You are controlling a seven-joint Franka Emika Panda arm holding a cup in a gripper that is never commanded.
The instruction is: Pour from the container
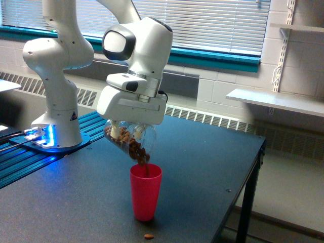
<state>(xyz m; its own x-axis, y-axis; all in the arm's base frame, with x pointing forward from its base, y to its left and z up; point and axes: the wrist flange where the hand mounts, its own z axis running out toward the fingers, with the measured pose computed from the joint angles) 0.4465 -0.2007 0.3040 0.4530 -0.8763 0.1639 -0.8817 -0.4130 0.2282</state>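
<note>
A dark tabletop stands in a room with window blinds and a white shelf on the wall, and one small brown bit lies on it just in front of the red cup. The white arm bends over from its base at the exterior view's left, with the gripper pointing sideways. Its jaws are closed on the clear container, which is tipped just above the red cup, and brown bits are falling from it into that cup.

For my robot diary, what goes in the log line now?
gripper tilts clear container | brown bits falling into red cup | one bit on table
</note>
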